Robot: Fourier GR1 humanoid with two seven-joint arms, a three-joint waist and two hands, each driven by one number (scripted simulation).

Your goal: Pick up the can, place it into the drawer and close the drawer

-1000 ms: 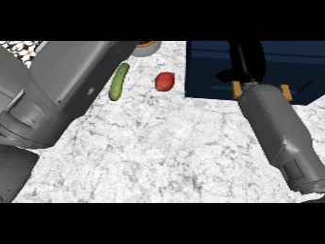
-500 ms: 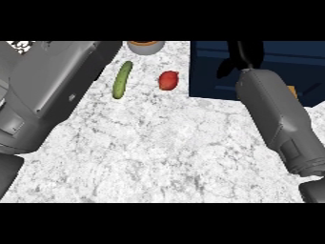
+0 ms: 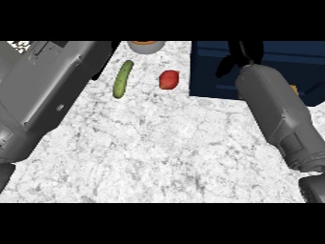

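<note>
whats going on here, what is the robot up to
A humanoid robot is working at a marble counter. Its right robot hand is out over the dark blue drawer at the top right; whether it holds anything can't be seen. The left forearm stretches up the left side, beside a green cucumber and a red vegetable. A round grey and orange thing, maybe the can, sits at the top edge.
</note>
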